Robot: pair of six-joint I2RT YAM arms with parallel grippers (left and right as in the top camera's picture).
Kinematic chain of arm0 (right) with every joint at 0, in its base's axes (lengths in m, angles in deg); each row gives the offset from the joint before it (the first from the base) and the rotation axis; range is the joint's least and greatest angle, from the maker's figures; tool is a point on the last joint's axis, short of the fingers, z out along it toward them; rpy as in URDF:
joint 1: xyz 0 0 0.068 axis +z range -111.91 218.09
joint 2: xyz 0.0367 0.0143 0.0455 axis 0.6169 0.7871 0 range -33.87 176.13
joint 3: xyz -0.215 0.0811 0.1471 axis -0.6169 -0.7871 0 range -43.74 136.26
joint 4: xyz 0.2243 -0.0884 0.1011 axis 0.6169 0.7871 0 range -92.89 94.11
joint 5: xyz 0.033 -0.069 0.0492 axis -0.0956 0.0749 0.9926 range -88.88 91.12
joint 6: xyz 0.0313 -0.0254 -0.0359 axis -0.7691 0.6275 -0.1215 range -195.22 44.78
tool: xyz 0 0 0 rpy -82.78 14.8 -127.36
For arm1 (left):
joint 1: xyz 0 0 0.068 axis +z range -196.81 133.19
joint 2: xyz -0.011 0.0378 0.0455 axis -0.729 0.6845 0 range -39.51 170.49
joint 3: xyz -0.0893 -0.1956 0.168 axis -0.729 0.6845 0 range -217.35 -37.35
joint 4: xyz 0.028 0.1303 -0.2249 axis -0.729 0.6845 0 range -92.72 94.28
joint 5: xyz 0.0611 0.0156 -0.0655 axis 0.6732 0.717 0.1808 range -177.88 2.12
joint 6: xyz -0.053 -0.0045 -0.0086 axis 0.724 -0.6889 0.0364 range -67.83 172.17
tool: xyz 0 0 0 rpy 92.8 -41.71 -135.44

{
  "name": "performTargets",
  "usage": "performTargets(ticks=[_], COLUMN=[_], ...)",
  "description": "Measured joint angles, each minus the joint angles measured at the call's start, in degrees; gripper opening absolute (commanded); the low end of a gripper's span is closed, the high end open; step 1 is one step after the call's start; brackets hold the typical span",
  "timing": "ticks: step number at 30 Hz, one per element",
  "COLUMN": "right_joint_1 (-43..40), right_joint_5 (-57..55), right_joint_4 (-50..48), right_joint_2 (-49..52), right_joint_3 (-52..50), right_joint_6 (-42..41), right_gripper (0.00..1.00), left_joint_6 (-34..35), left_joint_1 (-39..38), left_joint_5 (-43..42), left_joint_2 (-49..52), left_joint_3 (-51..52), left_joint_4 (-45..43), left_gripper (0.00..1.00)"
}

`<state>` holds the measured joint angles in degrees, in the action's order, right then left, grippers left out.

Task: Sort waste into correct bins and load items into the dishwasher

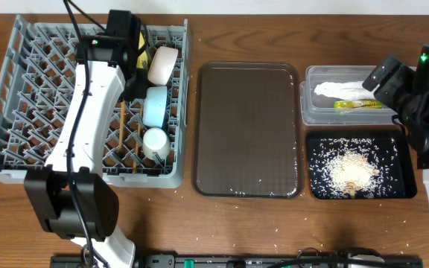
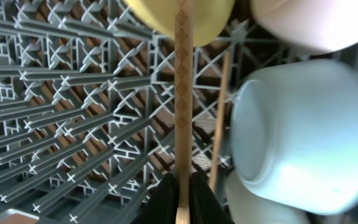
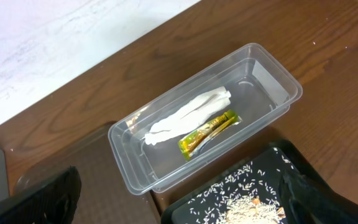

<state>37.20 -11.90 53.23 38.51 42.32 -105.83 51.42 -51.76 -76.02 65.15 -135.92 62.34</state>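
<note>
The grey dish rack [image 1: 21, 97] holds the yellow plate [image 1: 146, 56], the white bowl with a pinkish outside [image 1: 162, 65], the light blue bowl [image 1: 156, 106] and the white cup [image 1: 155, 141]. My left gripper [image 2: 182, 200] is over the rack, shut on a wooden chopstick [image 2: 182, 93]. A second chopstick [image 2: 219, 118] lies in the rack beside the light blue bowl [image 2: 309, 130]. My right gripper [image 3: 179, 208] is open and empty above the clear tub [image 3: 272, 62]. The tub holds the white tissue [image 3: 188, 115] and the snack wrapper [image 3: 207, 132]. The black tray [image 1: 401, 190] holds rice crumbs [image 1: 348, 170].
A dark brown serving tray [image 1: 248, 126] lies between the rack and the bins. Stray rice grains dot the black tray. The left arm [image 1: 88, 112] stretches across the rack.
</note>
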Motion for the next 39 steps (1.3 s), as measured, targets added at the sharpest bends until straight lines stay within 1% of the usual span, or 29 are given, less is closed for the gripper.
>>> performTargets(ticks=[2,3,6,7,14,17,19,20,21,23,24,25,28,32,34,35,39], right_joint_1=[0.0,0.0,0.0,0.0,0.0,0.0,0.0,0.0,0.0,0.0,0.0,0.0,0.0,0.0,0.0,0.0,0.0], right_joint_5=[0.0,0.0,0.0,0.0,0.0,0.0,0.0,0.0,0.0,0.0,0.0,0.0,0.0,0.0,0.0,0.0,0.0], right_joint_4=[0.0,0.0,0.0,0.0,0.0,0.0,0.0,0.0,0.0,0.0,0.0,0.0,0.0,0.0,0.0,0.0,0.0], right_joint_2=[0.0,0.0,0.0,0.0,0.0,0.0,0.0,0.0,0.0,0.0,0.0,0.0,0.0,0.0,0.0,0.0,0.0], right_joint_3=[0.0,0.0,0.0,0.0,0.0,0.0,0.0,0.0,0.0,0.0,0.0,0.0,0.0,0.0,0.0,0.0,0.0], right_joint_6=[0.0,0.0,0.0,0.0,0.0,0.0,0.0,0.0,0.0,0.0,0.0,0.0,0.0,0.0,0.0,0.0,0.0], right_gripper=[0.99,0.99,0.99,0.99,0.99,0.99,0.99,0.99,0.99,0.99,0.99,0.99,0.99,0.99,0.99,0.99,0.99], left_joint_6=[-0.9,-1.1,-1.7,-2.2,-2.5,-2.0,-1.4,-0.9,-0.6,-0.5,0.0,0.4,0.7,1.0,1.5,2.4,6.2], left_joint_1=[0.6,0.7,0.7,0.7,0.7,0.7,0.7,0.7,0.7,0.4,0.2,0.0,-1.7,-5.8,-8.2,-9.8,-13.7], left_joint_5=[0.2,0.3,0.4,0.4,0.5,0.5,0.5,0.5,0.5,0.0,-0.7,-1.7,-5.3,-7.8,-8.3,-8.7,-9.1], left_joint_2=[0.2,0.2,0.2,0.3,0.3,0.2,0.1,-0.3,-0.9,-2.7,-5.4,-7.7,-17.6,-29.0,-33.9,-37.2,-45.5], left_joint_3=[1.5,2.3,3.8,4.2,4.4,4.3,4.2,4.1,4.1,4.1,4.1,4.1,3.8,3.8,5.7,8.7,20.8], left_joint_4=[-1.1,-1.6,-3.5,-4.3,-4.6,-1.4,1.0,2.2,3.1,4.3,5.1,5.7,7.1,6.7,4.8,2.4,-7.6], left_gripper=[0.08,0.10,0.33,0.35,0.39,0.39,0.41,0.45,0.55,0.65,0.72,0.77,0.80,0.83,0.84,0.85,0.86])
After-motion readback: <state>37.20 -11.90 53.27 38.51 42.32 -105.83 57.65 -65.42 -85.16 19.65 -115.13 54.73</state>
